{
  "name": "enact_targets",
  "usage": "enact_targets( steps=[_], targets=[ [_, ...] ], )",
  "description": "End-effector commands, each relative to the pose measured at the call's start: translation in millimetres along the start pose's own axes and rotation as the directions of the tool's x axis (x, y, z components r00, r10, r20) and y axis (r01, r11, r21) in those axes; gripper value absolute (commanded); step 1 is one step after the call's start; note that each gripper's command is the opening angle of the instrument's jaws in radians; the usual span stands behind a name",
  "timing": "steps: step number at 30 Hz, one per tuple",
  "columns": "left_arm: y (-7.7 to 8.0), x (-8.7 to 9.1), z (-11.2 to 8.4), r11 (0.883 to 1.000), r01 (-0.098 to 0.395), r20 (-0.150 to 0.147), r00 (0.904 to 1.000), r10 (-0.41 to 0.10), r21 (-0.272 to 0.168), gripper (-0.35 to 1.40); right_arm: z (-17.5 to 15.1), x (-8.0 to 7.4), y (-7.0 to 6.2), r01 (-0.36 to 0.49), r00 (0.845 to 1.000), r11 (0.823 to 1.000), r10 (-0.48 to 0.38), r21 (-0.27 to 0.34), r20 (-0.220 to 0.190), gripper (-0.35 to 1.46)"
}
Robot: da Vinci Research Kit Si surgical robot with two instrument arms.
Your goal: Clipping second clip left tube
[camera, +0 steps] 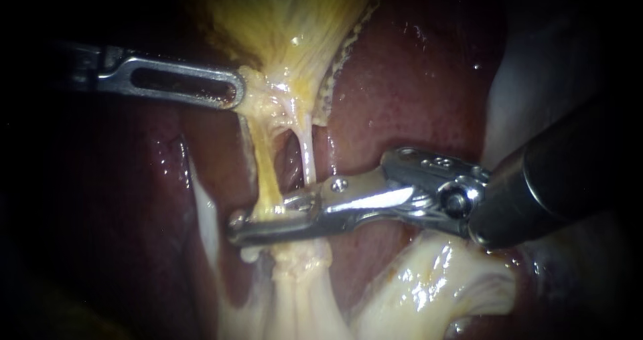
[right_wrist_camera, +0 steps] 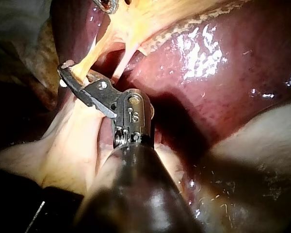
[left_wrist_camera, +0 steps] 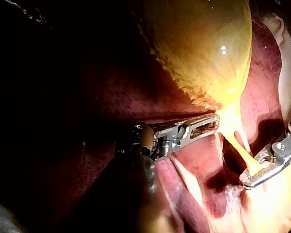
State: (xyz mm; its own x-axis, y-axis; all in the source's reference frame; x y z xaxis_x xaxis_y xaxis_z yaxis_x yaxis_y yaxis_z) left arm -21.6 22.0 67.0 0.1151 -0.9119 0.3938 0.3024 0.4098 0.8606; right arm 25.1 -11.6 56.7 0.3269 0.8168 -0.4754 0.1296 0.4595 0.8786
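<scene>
The right instrument (camera: 249,223) has its jaws clamped across the left tube (camera: 266,176), with the tips just past it. The liver (camera: 402,92) lies close behind the jaws and a pale fold (camera: 429,280) sits under the wrist. The one gap is the slit between this tube and the right tube (camera: 307,154), beside the upper jaw. The left tube is yellow, taut and wet. It rises from the jaws to the gallbladder (camera: 288,19), whose neck the left instrument (camera: 231,89) grips.

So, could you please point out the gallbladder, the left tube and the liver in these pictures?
gallbladder (left_wrist_camera: 203,43), left wrist view: on its rounded yellow wall.
left tube (camera: 266,173), endoscope view: on its yellow middle stretch.
liver (camera: 402,86), endoscope view: on its glossy red surface.
</scene>
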Motion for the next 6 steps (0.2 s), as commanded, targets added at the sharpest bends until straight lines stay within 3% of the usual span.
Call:
enact_targets(
  steps=[1, 6],
  targets=[
    [0.0, 0.0, 0.0, 1.000, 0.000, 0.000, 1.0000, 0.000, 0.000, -0.35, 0.0, -0.1, 0.0, 0.000, 1.000, 1.000, 0.000, 0.000, 0.000, -0.35],
    [0.0, 0.0, 0.0, 1.000, 0.000, 0.000, 1.0000, 0.000, 0.000, -0.35, 0.0, -0.1, 0.1, 0.000, 1.000, 1.000, 0.000, 0.000, 0.000, -0.35]
  ],
)
